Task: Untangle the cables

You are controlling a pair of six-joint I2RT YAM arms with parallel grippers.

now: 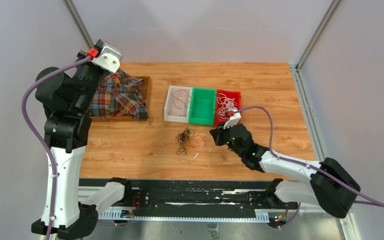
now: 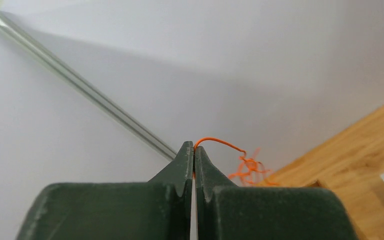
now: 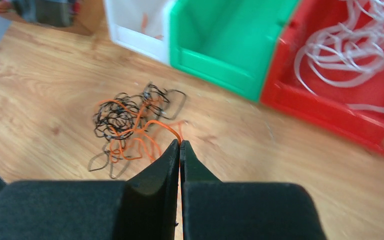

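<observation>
On the wooden table lies a tangle of cables (image 1: 185,137), black and orange, loosely knotted; the right wrist view shows the same tangle (image 3: 125,120). My right gripper (image 3: 181,145) is low over the table just right of the tangle, shut on an orange cable (image 3: 162,125) that runs back into it. My left gripper (image 2: 194,147) is raised high at the far left, shut on another thin orange cable (image 2: 220,141) whose curly end (image 2: 250,167) hangs beyond the fingertips. White cables (image 3: 350,45) lie in the red bin. Orange cables (image 1: 180,102) lie in the white bin.
Three bins stand side by side behind the tangle: white bin (image 1: 169,105), green bin (image 1: 202,106), red bin (image 1: 228,92). A plaid cloth (image 1: 117,95) sits on a wooden tray at the far left, under the raised left arm.
</observation>
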